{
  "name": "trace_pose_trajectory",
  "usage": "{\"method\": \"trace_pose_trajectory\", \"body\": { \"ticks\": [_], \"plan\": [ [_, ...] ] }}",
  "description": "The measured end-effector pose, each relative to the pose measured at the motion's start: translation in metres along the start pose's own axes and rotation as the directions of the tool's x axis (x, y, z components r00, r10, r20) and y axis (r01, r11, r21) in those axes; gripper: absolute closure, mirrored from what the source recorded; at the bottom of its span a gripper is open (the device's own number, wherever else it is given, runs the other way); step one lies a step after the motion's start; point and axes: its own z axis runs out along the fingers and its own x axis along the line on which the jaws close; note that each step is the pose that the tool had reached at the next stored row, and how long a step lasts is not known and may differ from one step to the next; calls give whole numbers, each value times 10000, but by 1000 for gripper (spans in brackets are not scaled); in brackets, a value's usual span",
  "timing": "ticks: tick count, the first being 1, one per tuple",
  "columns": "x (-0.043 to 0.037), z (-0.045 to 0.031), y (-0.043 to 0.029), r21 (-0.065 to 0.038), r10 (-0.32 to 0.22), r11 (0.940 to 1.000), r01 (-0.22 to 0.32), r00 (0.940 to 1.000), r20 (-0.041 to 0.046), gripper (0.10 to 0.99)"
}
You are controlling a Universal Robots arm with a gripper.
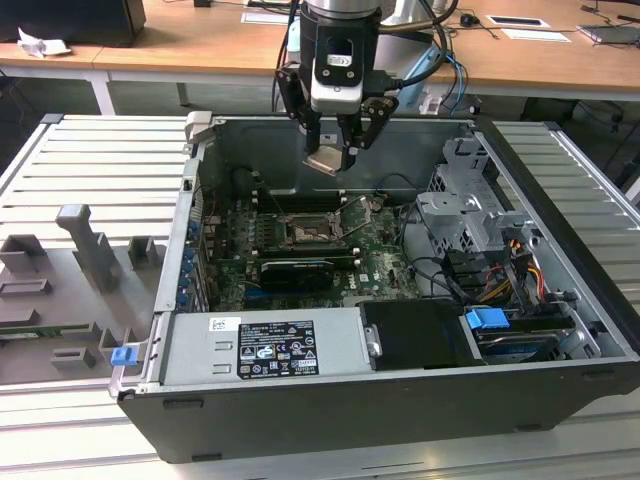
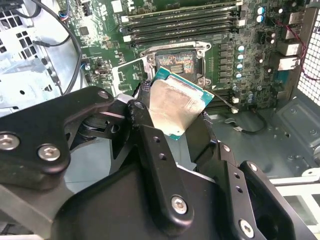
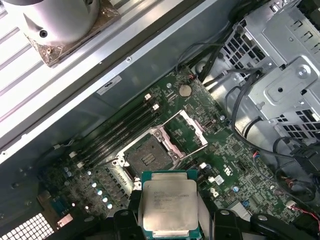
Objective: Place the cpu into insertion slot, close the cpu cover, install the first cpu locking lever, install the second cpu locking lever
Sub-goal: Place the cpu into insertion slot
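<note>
Gripper (image 1: pixel 334 152) clenched on cpu (image 1: pixel 326 161), above board. Insertion slot (image 1: pixel 305 232) lay below, slightly nearer; cpu cover (image 3: pixel 186 131) flipped open.

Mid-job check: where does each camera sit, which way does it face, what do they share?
Exterior view: off the arm, looking down into the open case; the tool shows, shut on the cpu.
First wrist view: on the arm, facing down at the insertion slot; tool fingers show.
Second wrist view: on the arm, looking past black tool links.
Shared: cpu and insertion slot in all.
</note>
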Motion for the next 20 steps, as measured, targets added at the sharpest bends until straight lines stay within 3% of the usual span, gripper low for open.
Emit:
{"method": "trace_pose_trajectory", "body": {
  "ticks": [6, 9, 11, 16, 18, 20],
  "plan": [
    [0, 6, -1, -8, 430, 9991, -430, 9991, 36, 557],
    [0, 16, -1, -19, 895, 9960, -895, 9960, 74, 557],
    [0, 28, -2, -36, 1529, 9882, -1529, 9882, 126, 557],
    [-1, 43, -4, -65, 2401, 9708, -2400, 9706, 196, 557],
    [-1, 47, -4, -75, 2624, 9649, -2623, 9647, 213, 557],
    [-1, 62, -5, -74, 2683, 9633, -2682, 9631, 216, 557]
  ]
}}
